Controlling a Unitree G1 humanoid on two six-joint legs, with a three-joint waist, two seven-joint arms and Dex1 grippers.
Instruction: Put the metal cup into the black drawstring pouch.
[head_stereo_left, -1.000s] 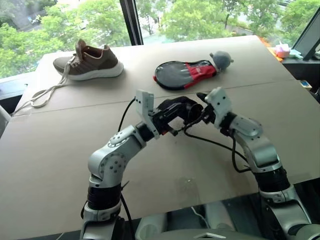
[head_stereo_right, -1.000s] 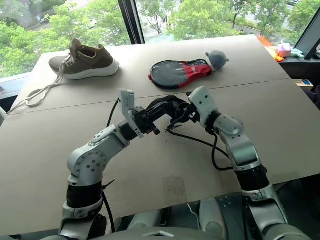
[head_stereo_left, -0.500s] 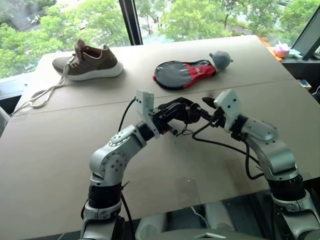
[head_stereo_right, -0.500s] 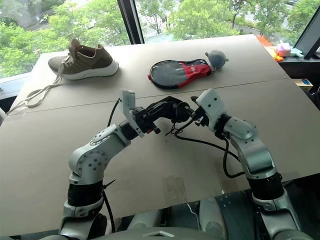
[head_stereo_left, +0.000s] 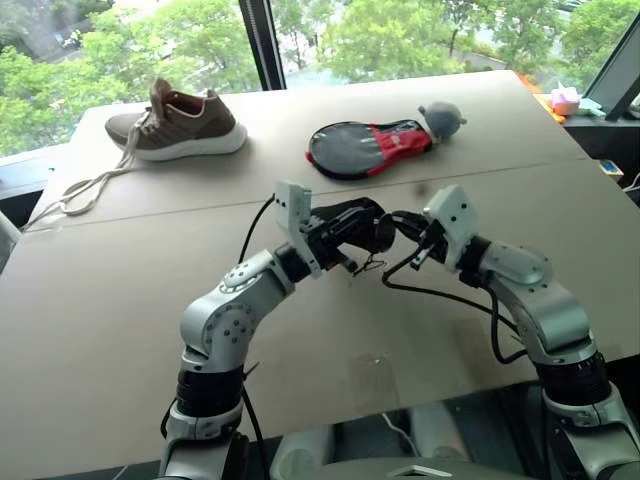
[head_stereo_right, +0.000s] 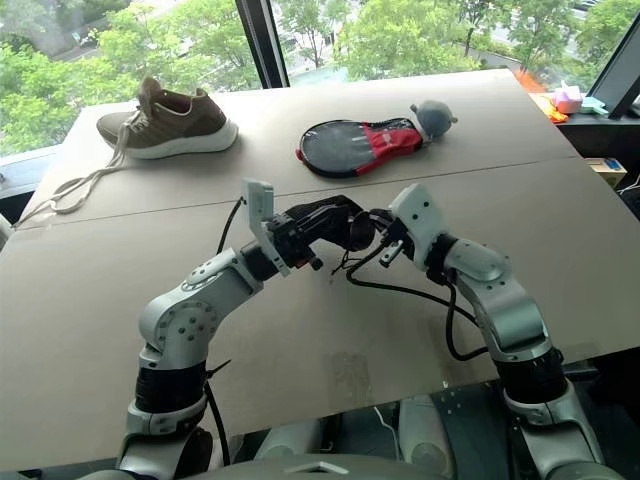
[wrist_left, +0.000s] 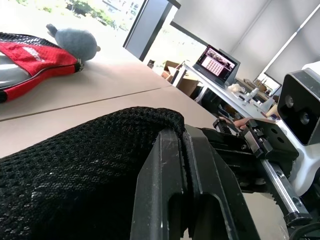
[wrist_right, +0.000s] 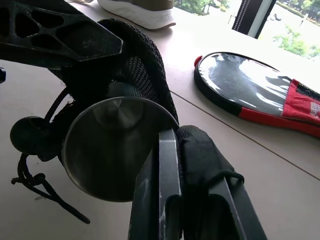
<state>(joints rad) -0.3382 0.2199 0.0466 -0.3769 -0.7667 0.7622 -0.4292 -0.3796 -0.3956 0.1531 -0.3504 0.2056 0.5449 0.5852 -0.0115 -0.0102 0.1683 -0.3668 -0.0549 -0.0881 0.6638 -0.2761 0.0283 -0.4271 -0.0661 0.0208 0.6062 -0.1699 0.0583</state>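
Metal cup (wrist_right: 112, 145) in pouch (wrist_right: 137, 65) mouth, both pincers gripping pouch

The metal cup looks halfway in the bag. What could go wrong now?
The metal cup sits only partly inside the black drawstring pouch, above the table, so it might slip back out. The right gripper has its jaws on pouch fabric beside the cup's rim; pulling away could drag the mouth shut. The dangling cord could snag.

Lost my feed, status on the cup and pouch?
Left gripper shut on black pouch, held above the table. Right gripper shut on pouch rim beside the metal cup, which sits in the mouth. Nothing in the way.
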